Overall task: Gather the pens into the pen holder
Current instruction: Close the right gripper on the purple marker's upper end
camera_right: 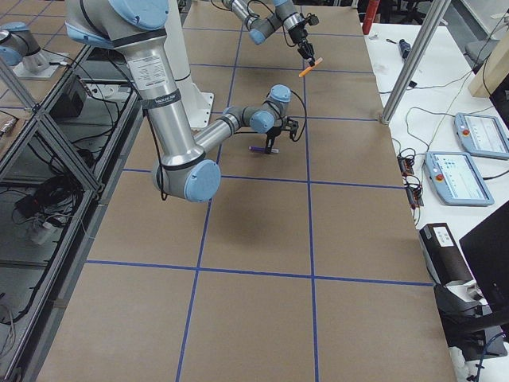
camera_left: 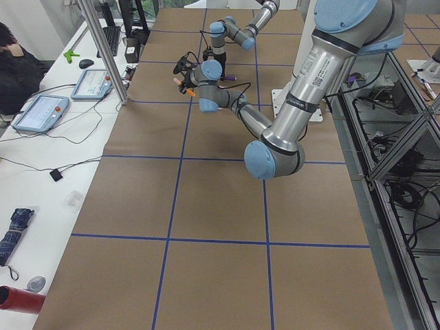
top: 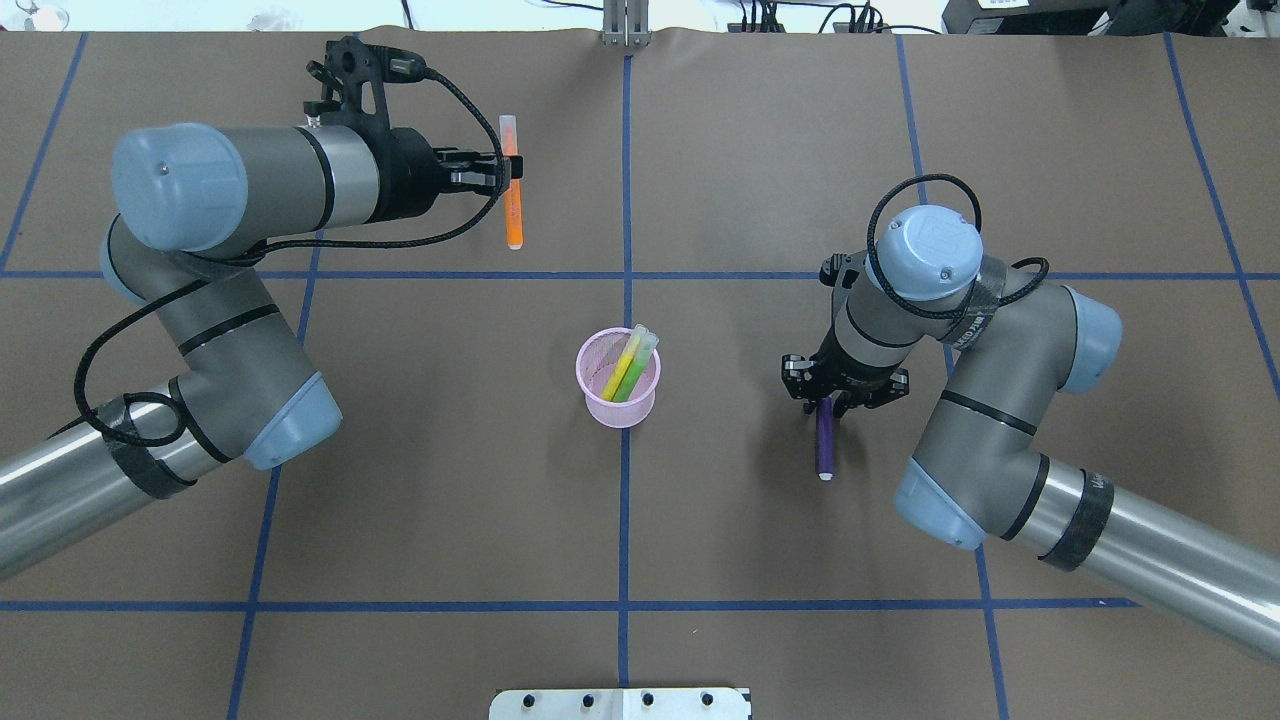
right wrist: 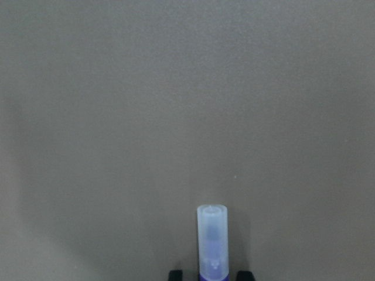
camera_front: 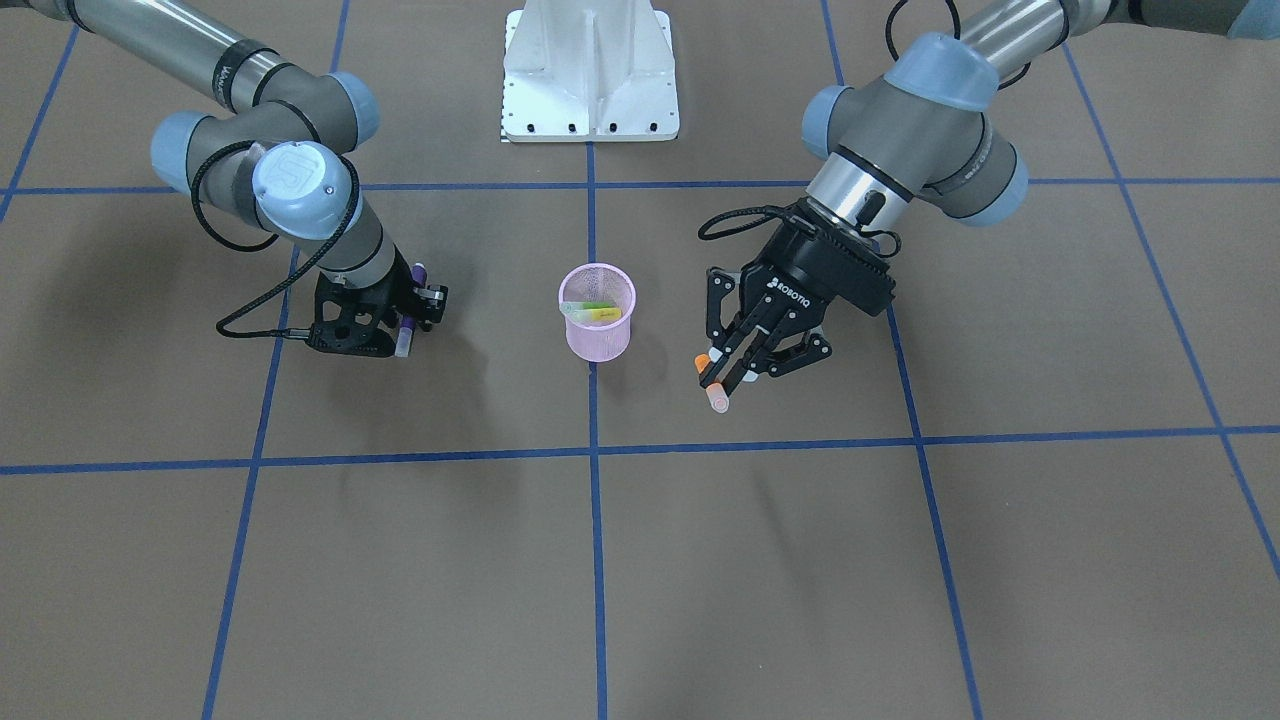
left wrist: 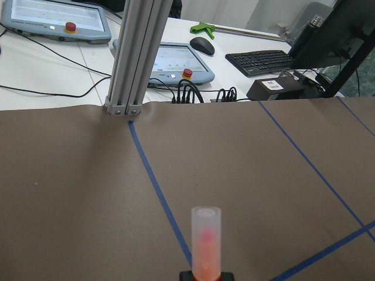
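Note:
The pink mesh pen holder [top: 620,412] [camera_front: 598,342] stands upright at the table's middle, with a green pen [top: 637,372] and a yellow one [top: 619,374] leaning inside it. My left gripper [top: 512,180] [camera_front: 722,375] is shut on the orange pen [top: 513,215] [left wrist: 205,246], held crosswise above the far table. My right gripper [top: 826,405] [camera_front: 408,318] points down over the purple pen [top: 825,445] [right wrist: 211,243], which lies on the table to the cup's right. Its fingertips straddle the pen with small gaps on both sides.
Blue tape lines divide the brown table cover. The white robot base [camera_front: 590,70] sits at the near edge behind the cup. An aluminium post [left wrist: 137,52] stands at the far edge, with desks, tablets and a keyboard beyond. A person [camera_left: 10,62] sits off the table's far side.

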You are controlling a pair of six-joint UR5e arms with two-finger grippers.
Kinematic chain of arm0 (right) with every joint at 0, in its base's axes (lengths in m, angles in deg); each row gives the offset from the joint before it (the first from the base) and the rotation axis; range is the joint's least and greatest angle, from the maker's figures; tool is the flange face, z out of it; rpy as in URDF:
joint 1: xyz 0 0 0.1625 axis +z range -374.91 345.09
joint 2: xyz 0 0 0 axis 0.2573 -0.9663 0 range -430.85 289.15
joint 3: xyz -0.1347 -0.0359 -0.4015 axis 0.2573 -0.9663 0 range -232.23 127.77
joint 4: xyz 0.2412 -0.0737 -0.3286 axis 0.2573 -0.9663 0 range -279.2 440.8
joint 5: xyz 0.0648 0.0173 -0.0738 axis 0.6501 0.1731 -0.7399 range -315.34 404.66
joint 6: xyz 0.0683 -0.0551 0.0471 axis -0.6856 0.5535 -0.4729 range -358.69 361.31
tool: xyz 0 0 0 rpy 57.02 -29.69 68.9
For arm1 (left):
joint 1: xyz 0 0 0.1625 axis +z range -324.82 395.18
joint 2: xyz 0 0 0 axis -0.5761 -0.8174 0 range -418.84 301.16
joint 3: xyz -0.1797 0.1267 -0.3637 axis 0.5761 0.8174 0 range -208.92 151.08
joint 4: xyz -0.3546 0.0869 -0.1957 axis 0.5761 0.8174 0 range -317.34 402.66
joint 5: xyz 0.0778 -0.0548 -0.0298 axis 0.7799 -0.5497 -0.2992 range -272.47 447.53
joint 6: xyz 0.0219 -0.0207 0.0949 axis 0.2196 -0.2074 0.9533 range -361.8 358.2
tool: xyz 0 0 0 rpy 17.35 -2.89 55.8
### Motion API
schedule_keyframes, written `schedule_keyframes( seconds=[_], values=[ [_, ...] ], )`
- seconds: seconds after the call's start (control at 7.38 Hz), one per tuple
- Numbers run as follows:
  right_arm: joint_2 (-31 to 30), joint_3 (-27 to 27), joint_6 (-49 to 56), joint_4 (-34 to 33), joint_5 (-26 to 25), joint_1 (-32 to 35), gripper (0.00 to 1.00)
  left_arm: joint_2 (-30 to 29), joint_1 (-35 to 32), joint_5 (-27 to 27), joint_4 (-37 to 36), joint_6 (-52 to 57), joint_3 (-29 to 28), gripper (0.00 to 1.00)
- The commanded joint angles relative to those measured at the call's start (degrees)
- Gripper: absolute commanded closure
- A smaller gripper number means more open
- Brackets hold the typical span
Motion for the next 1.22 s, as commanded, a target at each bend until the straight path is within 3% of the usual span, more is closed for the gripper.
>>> schedule_keyframes(
  seconds=[0.0, 0.14, 0.54, 0.81, 0.95, 1.08],
  values=[
    [0.0, 0.2, 0.2, 0.1, 0.0, 0.2, 0.93, -0.1, 0.0, 0.0, 0.0, 0.0, -0.2, 1.0],
    [-0.2, 1.0, 0.1, 0.1, -0.2, 0.3, 1.0, -0.3, 0.0, 0.0, 0.0, 0.0, -0.2, 1.0],
    [-1.6, 5.5, 0.9, 0.2, -0.2, 2.3, 1.0, -0.8, 0.0, 0.0, 0.1, -0.1, 0.4, 1.0],
    [-1.3, 7.6, 0.9, 0.3, -1.7, 4.4, 1.0, 0.0, 0.8, 0.1, 7.4, -0.5, -0.7, 1.0],
    [-1.2, 8.1, 0.9, 0.3, -1.7, 4.9, 1.0, 0.0, 2.1, 1.5, 9.2, -0.8, -0.9, 1.0],
    [-1.1, 8.4, 0.9, 0.3, -1.7, 5.2, 1.0, 0.0, 5.9, 7.2, 12.1, -0.6, -0.9, 1.0]
  ],
)
